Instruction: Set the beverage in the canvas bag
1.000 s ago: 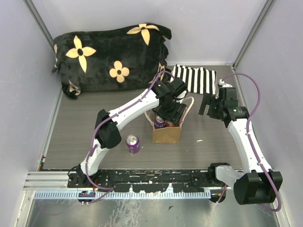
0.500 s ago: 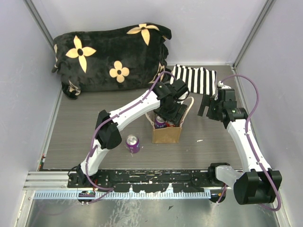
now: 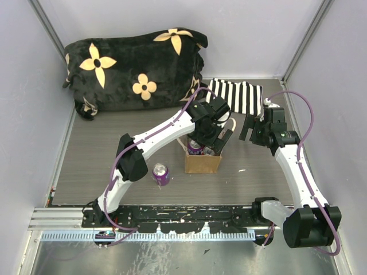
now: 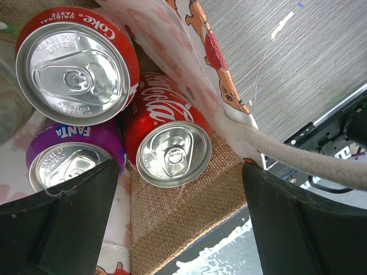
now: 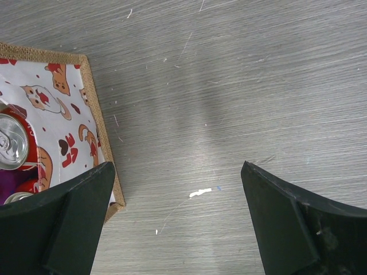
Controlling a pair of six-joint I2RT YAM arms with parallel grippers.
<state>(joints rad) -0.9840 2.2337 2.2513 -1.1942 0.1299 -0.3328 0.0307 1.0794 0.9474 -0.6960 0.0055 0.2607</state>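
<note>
Left jaws, spread wide and empty, hang over the open canvas bag (image 3: 202, 162), which stands mid-counter (image 3: 97, 154). Inside are two red Coke cans (image 4: 172, 152) and a purple Fanta can (image 4: 67, 165). The bag is tan burlap with a white printed lining and cream rope handles. Another purple can (image 3: 160, 173) stands outside, just left of it. Right jaws, wide and empty, hover right of the bag.

White arms (image 3: 163, 130), black joints (image 3: 131, 163), purple cables (image 3: 302, 94)
</note>
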